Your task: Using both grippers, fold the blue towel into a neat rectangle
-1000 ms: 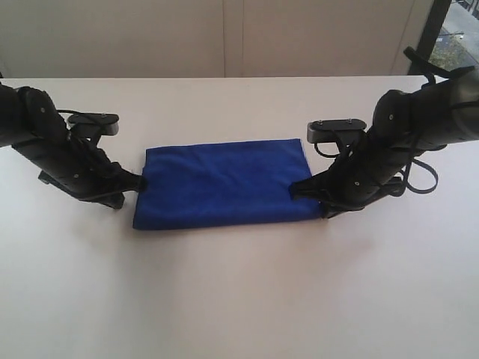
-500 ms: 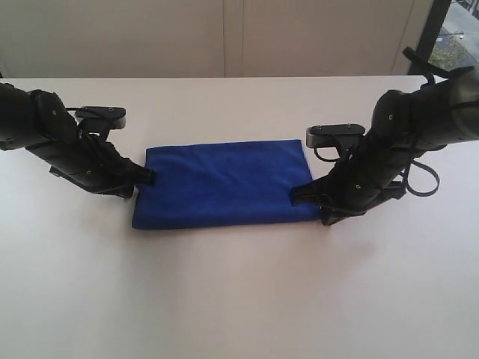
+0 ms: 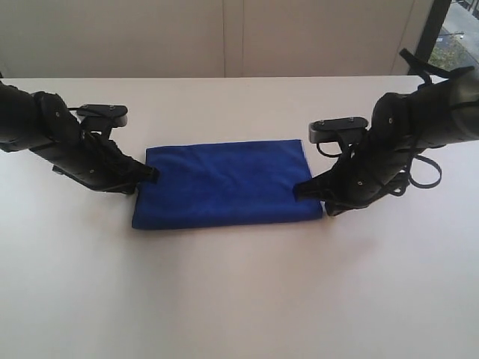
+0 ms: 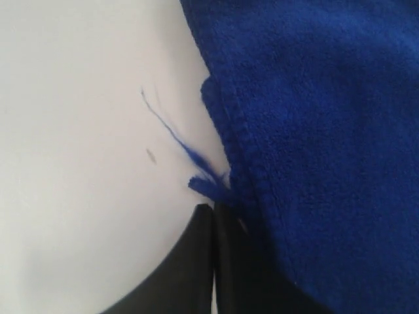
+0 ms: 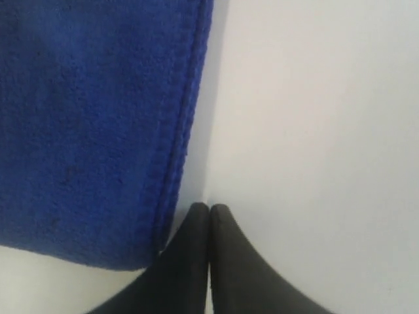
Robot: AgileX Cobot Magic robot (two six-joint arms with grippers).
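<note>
The blue towel (image 3: 224,183) lies folded as a flat rectangle in the middle of the white table (image 3: 239,299). My left gripper (image 3: 152,175) is shut at the towel's left edge, its tips touching the hem beside a frayed blue thread (image 4: 196,157); a bit of the hem is pinched between the jaws. In the left wrist view the towel (image 4: 314,131) fills one side and the left gripper (image 4: 214,208) shows closed black tips. My right gripper (image 3: 298,192) is shut and empty at the right edge. In the right wrist view the right gripper (image 5: 209,208) rests on bare table just beside the towel's hem (image 5: 98,131).
A pale wall with panel seams (image 3: 232,37) runs behind the table's far edge. A window corner (image 3: 456,34) shows at the upper right. Both black arms (image 3: 60,142) (image 3: 404,142) slant down from the sides.
The left gripper slid toward the far side along the towel's left edge and a little inward. The right gripper shifted slightly. The towel's left edge looks straighter.
</note>
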